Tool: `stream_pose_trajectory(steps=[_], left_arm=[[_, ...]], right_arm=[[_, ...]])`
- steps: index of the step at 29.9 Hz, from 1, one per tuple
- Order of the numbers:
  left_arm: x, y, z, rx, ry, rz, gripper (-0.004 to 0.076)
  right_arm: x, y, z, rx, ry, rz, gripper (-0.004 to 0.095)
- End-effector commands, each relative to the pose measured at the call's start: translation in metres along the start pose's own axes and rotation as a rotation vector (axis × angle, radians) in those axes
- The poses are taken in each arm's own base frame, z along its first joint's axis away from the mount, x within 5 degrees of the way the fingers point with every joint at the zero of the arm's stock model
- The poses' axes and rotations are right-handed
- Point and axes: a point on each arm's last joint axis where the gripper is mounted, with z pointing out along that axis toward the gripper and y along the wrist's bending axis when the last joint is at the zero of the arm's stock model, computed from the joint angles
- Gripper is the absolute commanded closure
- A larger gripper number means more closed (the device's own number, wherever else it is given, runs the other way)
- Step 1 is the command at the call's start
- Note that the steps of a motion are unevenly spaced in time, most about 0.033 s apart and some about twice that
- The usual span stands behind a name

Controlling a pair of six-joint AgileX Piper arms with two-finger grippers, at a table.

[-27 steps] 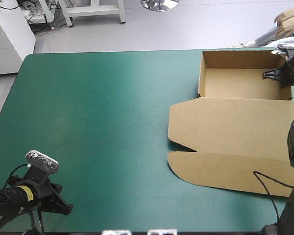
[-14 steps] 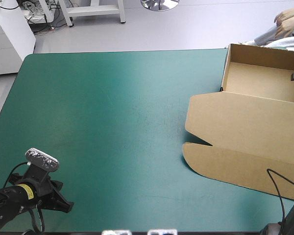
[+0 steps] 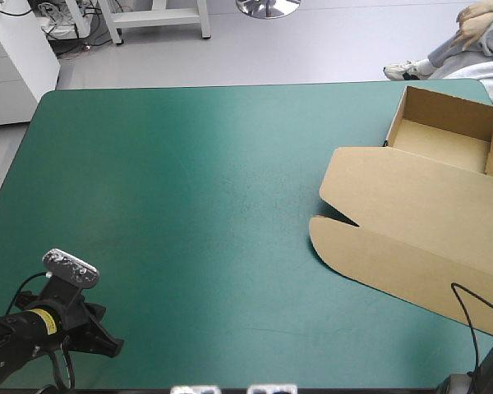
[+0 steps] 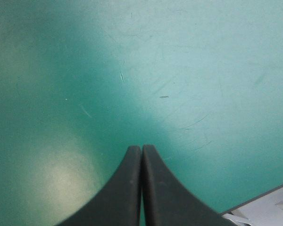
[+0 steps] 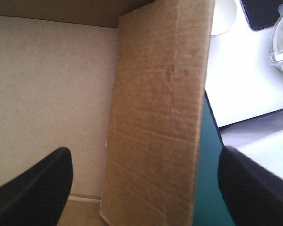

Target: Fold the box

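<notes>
At the lower left of the high view the left gripper (image 3: 105, 345) sits low over the teal-green cover (image 3: 189, 205), near the table's near edge and well apart from the box (image 3: 411, 205). In its own wrist view the left gripper (image 4: 141, 148) has its two black fingers (image 4: 125, 188) pressed together into one pointed arch, with nothing between them. Only bare, lightly scratched teal-green cover (image 4: 203, 70) lies ahead of it, and a corner of the table's edge shows beside one finger.

The middle of the table is bare cover. The box fills the right side of the high view, turned at a slant. Its open tray is at the upper right near the far edge, with its walls raised. Its lid lies flat and reaches toward the lower right, running off the right edge.

In the right wrist view the right gripper (image 5: 144, 153) stands wide open, its black fingers (image 5: 35, 188) far apart. One wall of the box (image 5: 160, 117) lies ahead of the gripper, in line with the gap between the fingers. The tray floor is on one side of the wall and a thin strip of teal-green cover (image 5: 205, 179) on the other. Whether either finger touches the board cannot be told.
</notes>
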Motion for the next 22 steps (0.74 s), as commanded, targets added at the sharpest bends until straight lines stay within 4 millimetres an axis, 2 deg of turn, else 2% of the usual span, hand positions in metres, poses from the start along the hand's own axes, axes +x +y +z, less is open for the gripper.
stream_pose_trajectory(steps=[1,3,6,11,12,17,22], left_arm=[[-0.007,0.0,-0.005,-0.001,-0.054,-0.008,0.0734],[-0.007,0.0,-0.005,-0.001,-0.054,-0.008,0.0734],[-0.008,0.0,-0.005,-0.001,-0.063,-0.008,0.0734],[-0.012,0.001,-0.006,-0.008,-0.104,-0.003,0.0734],[-0.013,0.001,-0.006,-0.008,-0.113,-0.003,0.0734],[-0.014,0.0,-0.006,-0.001,-0.131,-0.006,0.0734],[-0.014,0.0,-0.006,0.002,-0.131,-0.005,0.0734]], right_arm=[[-0.007,0.004,-0.059,0.005,-0.138,0.001,0.0116],[-0.006,0.007,-0.068,-0.019,-0.146,0.006,0.0141],[-0.004,0.015,-0.081,-0.075,-0.154,0.013,0.0279],[-0.004,0.03,-0.108,-0.165,-0.229,0.0,0.0848],[-0.004,0.035,-0.115,-0.173,-0.245,-0.024,0.0927],[-0.003,0.068,-0.14,-0.219,-0.294,-0.098,0.0924],[0.002,0.122,-0.162,-0.327,-0.334,-0.221,0.0924]])
